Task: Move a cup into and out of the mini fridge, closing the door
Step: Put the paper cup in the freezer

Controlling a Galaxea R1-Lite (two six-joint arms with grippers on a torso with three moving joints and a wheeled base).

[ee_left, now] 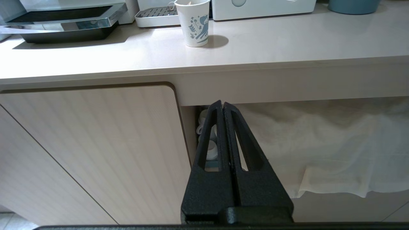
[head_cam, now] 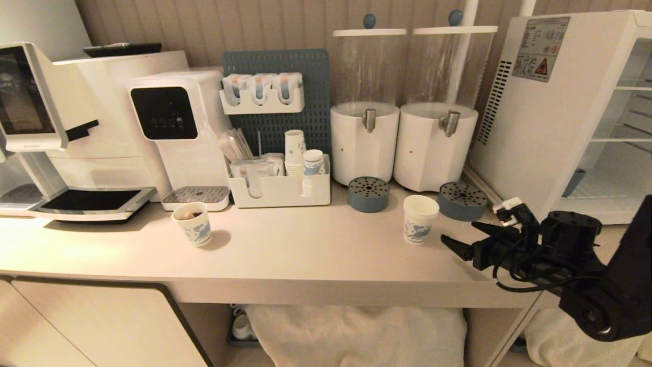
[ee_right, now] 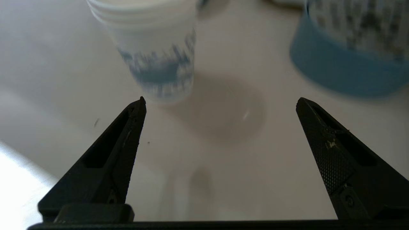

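White paper, blue-printed, the cup [head_cam: 420, 218] stands upright on the counter [head_cam: 305, 250] in the head view, left of the mini fridge [head_cam: 570, 107], with the right claw [head_cam: 466, 238] just beside it, fingers apart. Left wrist view: left claw [ee_left: 222, 105] pressed together below the counter edge. Right wrist view: the cup ahead of the spread fingers.

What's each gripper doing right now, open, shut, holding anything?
Left gripper: shut, empty, parked below the counter edge.
Right gripper: open, empty, just short of the cup on the counter.
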